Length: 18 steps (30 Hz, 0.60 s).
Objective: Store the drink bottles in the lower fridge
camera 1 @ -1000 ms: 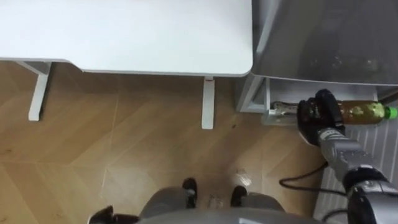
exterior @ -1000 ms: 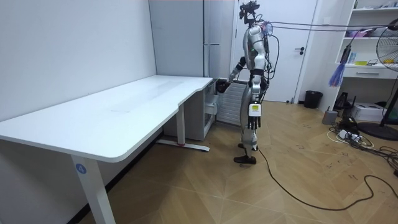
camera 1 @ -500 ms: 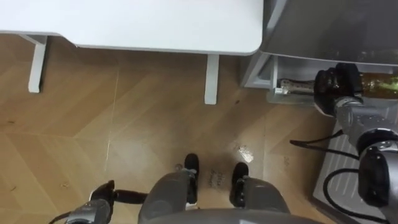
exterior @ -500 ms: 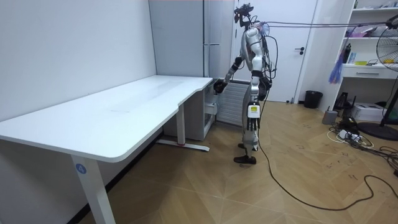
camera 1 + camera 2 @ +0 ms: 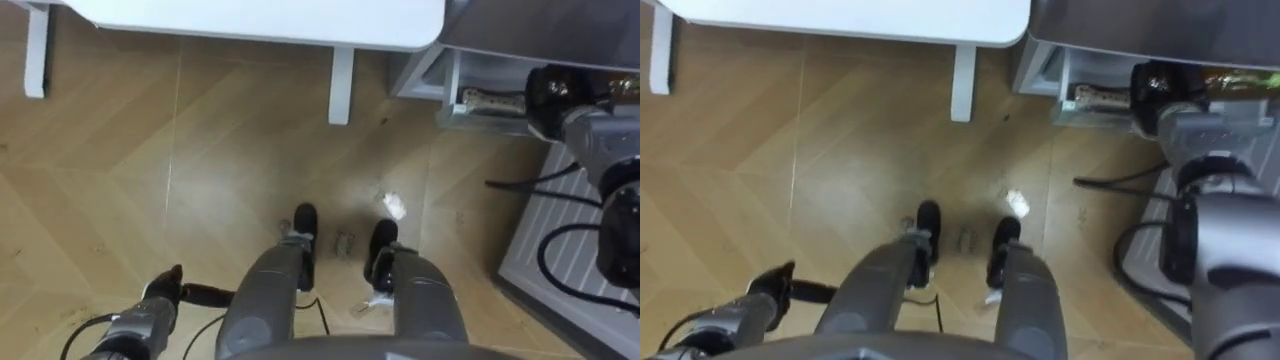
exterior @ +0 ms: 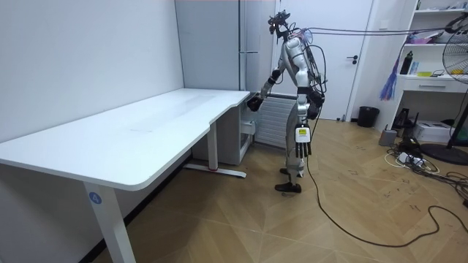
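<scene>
My left hand (image 5: 160, 297) hangs low by my side, fingers relaxed. Farther out on the right, my right hand (image 5: 1155, 88) is clenched round the drink bottle (image 5: 1230, 80). I hold the bottle sideways at the foot of the grey fridge (image 5: 1140, 22), just beside the white desk (image 5: 840, 15).

The table (image 5: 250, 15) is plain white. The floor (image 5: 150, 180) is tan wood in a herringbone pattern. The fridge (image 6: 216, 44) is grey. The drink bottle (image 5: 1230, 79) is amber-brown with green. The right hand (image 5: 550, 95) and left hand (image 5: 163, 297) are black.
</scene>
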Motion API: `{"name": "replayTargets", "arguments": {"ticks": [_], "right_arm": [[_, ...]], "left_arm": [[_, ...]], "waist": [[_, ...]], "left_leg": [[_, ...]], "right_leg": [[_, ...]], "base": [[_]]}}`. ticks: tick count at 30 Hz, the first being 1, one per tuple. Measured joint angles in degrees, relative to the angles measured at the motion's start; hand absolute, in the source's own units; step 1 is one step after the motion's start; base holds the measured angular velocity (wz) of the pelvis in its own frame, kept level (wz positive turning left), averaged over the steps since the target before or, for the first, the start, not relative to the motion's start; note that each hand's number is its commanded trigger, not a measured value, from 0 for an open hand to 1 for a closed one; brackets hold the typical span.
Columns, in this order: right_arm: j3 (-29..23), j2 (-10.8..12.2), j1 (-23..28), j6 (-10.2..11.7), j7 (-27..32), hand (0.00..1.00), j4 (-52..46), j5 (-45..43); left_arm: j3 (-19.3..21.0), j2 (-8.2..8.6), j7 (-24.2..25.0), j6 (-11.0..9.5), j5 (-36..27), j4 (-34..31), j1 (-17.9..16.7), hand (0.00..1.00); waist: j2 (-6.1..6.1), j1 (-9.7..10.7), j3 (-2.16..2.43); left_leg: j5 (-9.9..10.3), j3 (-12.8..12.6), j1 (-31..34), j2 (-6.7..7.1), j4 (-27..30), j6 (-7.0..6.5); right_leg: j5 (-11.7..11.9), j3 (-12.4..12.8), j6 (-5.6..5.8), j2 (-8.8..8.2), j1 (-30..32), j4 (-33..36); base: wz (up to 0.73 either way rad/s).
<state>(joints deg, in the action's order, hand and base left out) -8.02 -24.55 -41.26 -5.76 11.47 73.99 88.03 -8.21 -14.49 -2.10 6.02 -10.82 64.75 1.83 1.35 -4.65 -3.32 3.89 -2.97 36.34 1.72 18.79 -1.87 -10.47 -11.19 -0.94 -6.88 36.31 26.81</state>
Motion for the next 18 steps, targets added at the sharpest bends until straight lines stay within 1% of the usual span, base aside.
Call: {"name": "replayTargets", "arguments": {"ticks": [2, 5, 10, 11, 12, 13, 18], "right_arm": [[1.24, -0.88, -1.29, -0.02, 1.26, 1.00, 0.00, -0.33], [2.21, -1.18, -2.48, -0.05, 2.22, 1.00, 0.01, -0.95], [4.23, -1.18, -3.65, -0.15, 2.24, 1.00, 0.01, -3.38], [4.64, -1.17, -3.97, -0.23, 2.21, 0.85, 0.01, -3.40], [4.61, -1.17, -3.98, -0.33, 2.21, 0.06, 0.01, -3.29], [4.57, -1.18, -3.98, -0.42, 2.23, 0.00, 0.02, -3.26], [4.60, -1.19, -3.98, -0.58, 2.24, 0.00, 0.01, -3.25]], "left_arm": [[-1.31, -0.85, -0.72, -0.21, -0.37, 0.07, 0.07, 0.00], [-2.34, -0.91, -1.51, 0.00, -0.87, 0.72, 0.04, 0.00], [-2.81, -0.91, -2.48, -0.03, -0.87, 0.64, 0.05, 0.00], [-3.13, -0.91, -2.68, -0.05, -0.87, 0.62, 0.06, 0.00], [-3.34, -0.91, -2.78, -0.05, -0.87, 0.62, 0.06, 0.00], [-3.51, -0.91, -2.79, -0.05, -0.87, 0.63, 0.05, 0.00], [-3.87, -0.91, -3.07, -0.05, -0.86, 0.60, 0.09, 0.00]], "waist": [[0.34, -0.47, -0.04], [0.50, -0.60, -0.12], [0.65, -0.72, -0.16], [0.65, -0.76, -0.15], [0.64, -0.82, -0.15], [0.65, -0.90, -0.15], [0.66, -1.22, -0.16]], "left_leg": [[-0.42, -0.13, 1.34, 0.00, 0.12, -0.10], [-0.51, -0.15, 2.57, 0.03, 0.74, -0.19], [-0.59, -0.19, 3.43, 0.09, 1.02, -0.29], [-0.65, -0.20, 3.55, 0.09, 1.03, -0.29], [-0.66, -0.20, 3.55, 0.09, 1.03, -0.29], [-0.67, -0.23, 3.55, 0.08, 1.04, -0.29], [-0.67, -0.26, 3.57, 0.06, 1.08, -0.29]], "right_leg": [[0.05, -0.03, -0.04, -0.21, 1.64, 0.71], [0.07, -0.31, -0.07, -0.52, 2.72, 1.23], [0.06, -0.25, -0.06, -0.88, 3.70, 1.84], [0.06, -0.20, -0.06, -0.89, 3.85, 1.90], [0.06, -0.21, -0.06, -0.89, 3.85, 1.91], [0.06, -0.21, -0.07, -0.89, 3.85, 1.91], [0.08, -0.19, -0.09, -0.90, 3.87, 1.92]], "base": [[0.05], [0.05], [0.01], [0.00], [0.00], [0.00], [-0.01]]}}
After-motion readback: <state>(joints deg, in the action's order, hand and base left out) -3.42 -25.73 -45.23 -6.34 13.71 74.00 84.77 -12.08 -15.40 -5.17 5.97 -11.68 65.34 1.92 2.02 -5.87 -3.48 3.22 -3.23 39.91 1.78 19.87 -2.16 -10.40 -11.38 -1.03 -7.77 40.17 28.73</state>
